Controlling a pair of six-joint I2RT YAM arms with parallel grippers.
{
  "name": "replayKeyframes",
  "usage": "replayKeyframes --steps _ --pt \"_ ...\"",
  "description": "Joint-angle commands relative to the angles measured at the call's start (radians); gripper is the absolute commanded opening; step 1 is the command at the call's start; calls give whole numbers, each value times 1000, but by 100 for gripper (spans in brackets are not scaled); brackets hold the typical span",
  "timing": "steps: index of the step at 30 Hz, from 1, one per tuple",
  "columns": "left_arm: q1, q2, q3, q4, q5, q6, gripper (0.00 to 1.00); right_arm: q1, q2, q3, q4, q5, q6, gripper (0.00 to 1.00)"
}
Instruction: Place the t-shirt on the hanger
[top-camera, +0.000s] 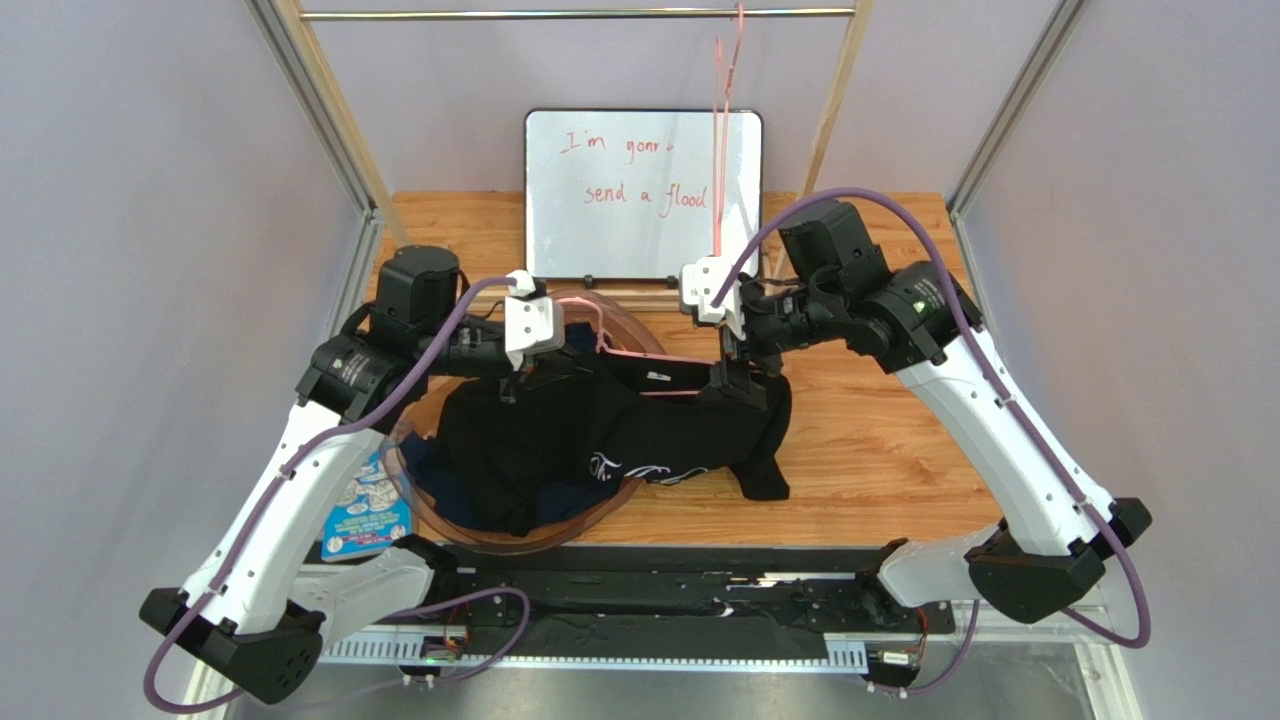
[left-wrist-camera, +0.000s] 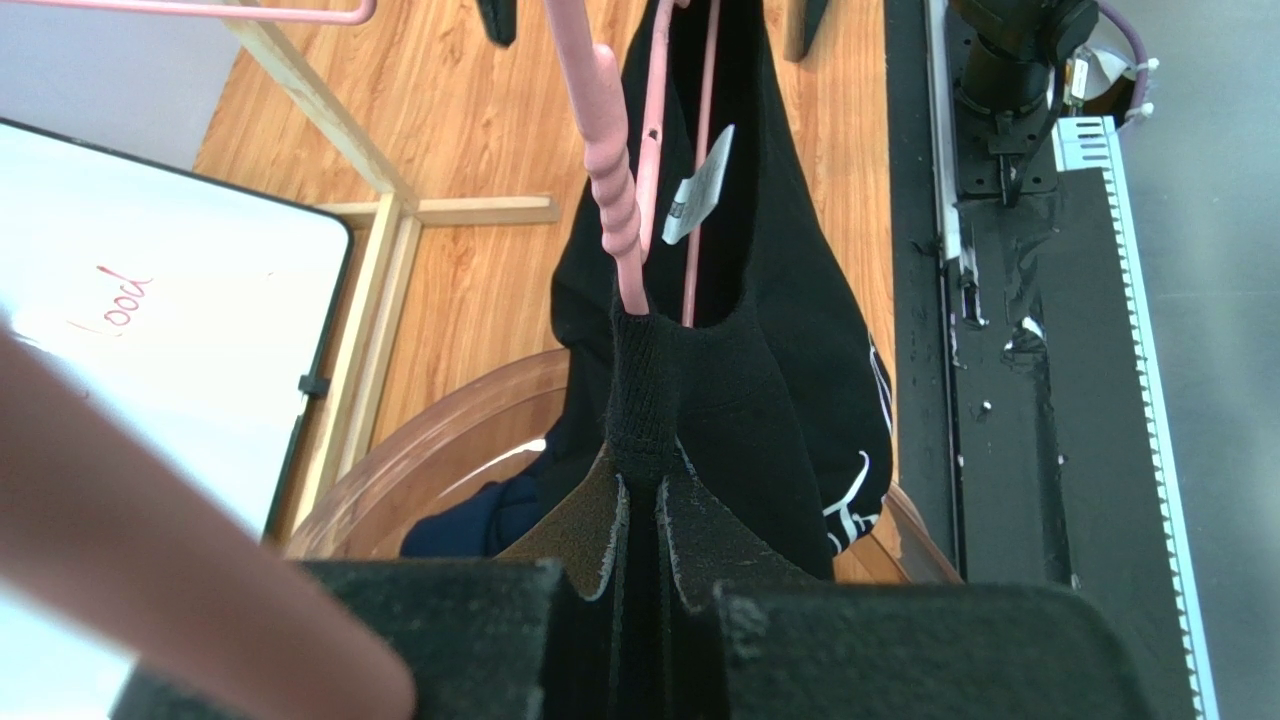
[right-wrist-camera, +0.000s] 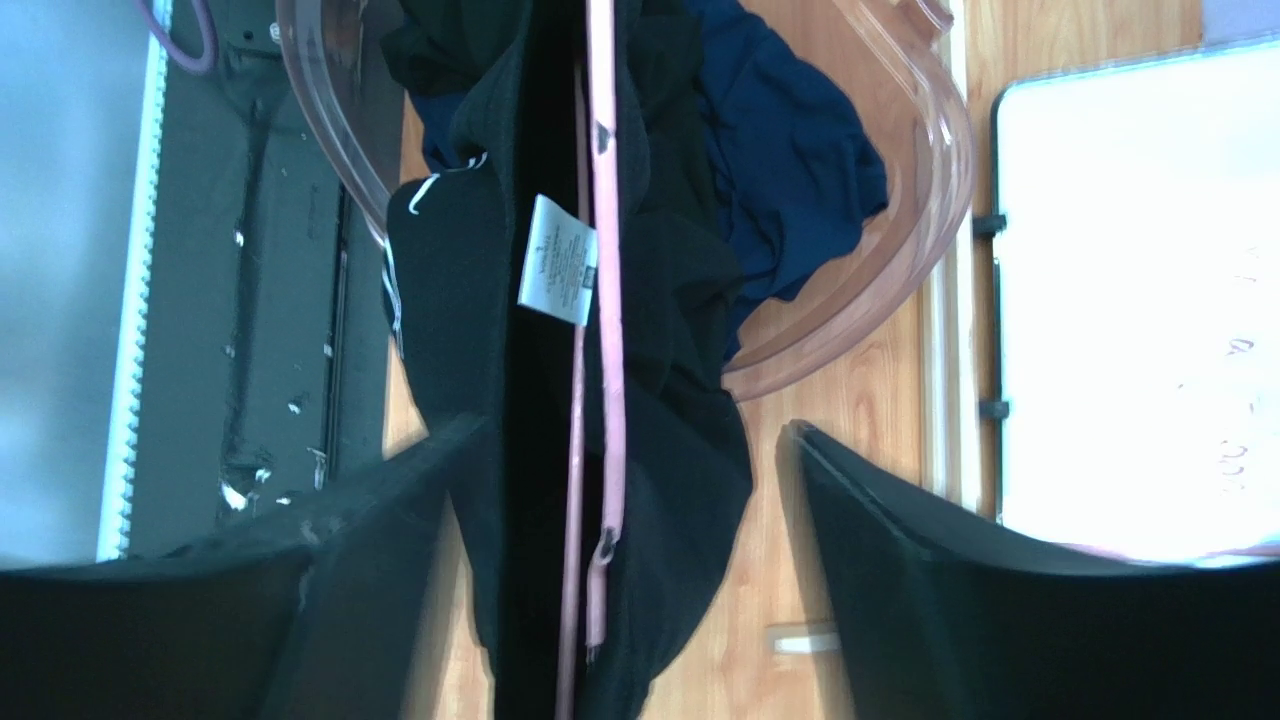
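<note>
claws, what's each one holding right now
left claw: closed, holding the t-shirt
right claw: open, straddling the t-shirt and hanger

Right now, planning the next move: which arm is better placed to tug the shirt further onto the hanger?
Probably right: the right gripper stands open astride t-shirt and hanger; the left gripper is shut on the t-shirt.

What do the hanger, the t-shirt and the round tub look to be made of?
The hanger: thin pink rod, smooth, faintly glossy, ribbed in one stretch; plastic or coated wire, unclear which. The t-shirt: soft matte black knit, draping in folds, ribbed collar. The tub: clear pink-tinted glossy plastic, tabletop showing through its wall.
</note>
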Motion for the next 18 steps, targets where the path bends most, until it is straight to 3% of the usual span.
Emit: replayKeyframes --steps 1,11,14,15,18 --pt "7 -13 19 52 22 -4 0 -26 -93 8 -54 45 41 100" --pt "22 0 46 -1 74 57 0 -176 -259 -208 -170 122 -75 100" --pt "22 6 51 -11 85 60 0 -179 -224 -205 -163 107 -97 88" --pt "22 6 52 -11 87 60 0 -181 -216 -208 -153 105 -98 76" --pt "22 1 51 -11 93 54 0 -179 -176 -203 -130 87 -103 60"
